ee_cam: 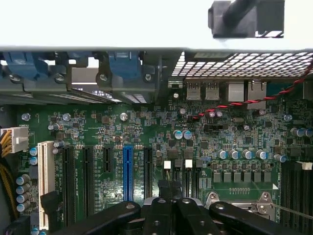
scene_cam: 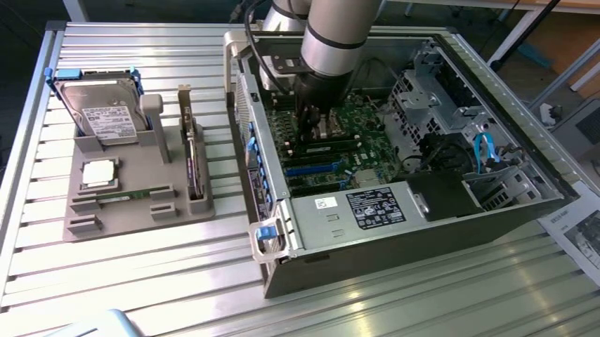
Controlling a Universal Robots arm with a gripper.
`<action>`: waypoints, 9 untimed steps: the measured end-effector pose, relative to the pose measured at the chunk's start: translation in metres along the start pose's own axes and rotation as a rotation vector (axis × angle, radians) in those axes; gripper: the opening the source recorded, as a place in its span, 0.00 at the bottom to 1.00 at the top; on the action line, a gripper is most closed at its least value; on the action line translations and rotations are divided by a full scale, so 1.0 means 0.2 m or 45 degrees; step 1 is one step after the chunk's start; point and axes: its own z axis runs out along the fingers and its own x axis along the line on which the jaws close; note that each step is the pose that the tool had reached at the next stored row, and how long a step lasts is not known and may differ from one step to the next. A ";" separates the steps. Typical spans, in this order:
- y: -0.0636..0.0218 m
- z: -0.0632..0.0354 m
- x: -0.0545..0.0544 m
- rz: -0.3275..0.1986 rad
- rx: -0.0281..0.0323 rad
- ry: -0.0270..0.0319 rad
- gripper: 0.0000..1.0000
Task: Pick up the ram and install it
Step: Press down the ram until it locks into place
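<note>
Ribbed bench (scene_cam: 122,281) gleams like bare metal; parts holder (scene_cam: 140,189) looks matt grey plastic; motherboard (ee_cam: 146,132) shows glossy green.

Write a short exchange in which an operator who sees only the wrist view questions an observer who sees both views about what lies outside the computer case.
Operator: I see a motherboard close up. Is any ram outside the case?
Observer: Yes. One ram stick stands on its long edge in a grey holder, which sits on the slatted table on the exterior view's left of the open case.
Operator: What else does that holder carry?
Observer: A hard drive stands upright at its far end, with a square silver processor lying between it and the ram stick.
</note>
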 end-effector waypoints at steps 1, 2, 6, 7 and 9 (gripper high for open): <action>0.000 0.004 0.00 0.000 0.0003 0.0000 0.10; 0.000 0.007 0.00 0.000 0.0005 0.0000 0.10; 0.000 0.008 0.00 0.000 0.0004 0.0001 0.10; 0.000 0.011 0.00 0.000 0.0008 -0.0004 0.10; 0.000 0.018 0.00 0.000 0.0009 -0.0001 0.10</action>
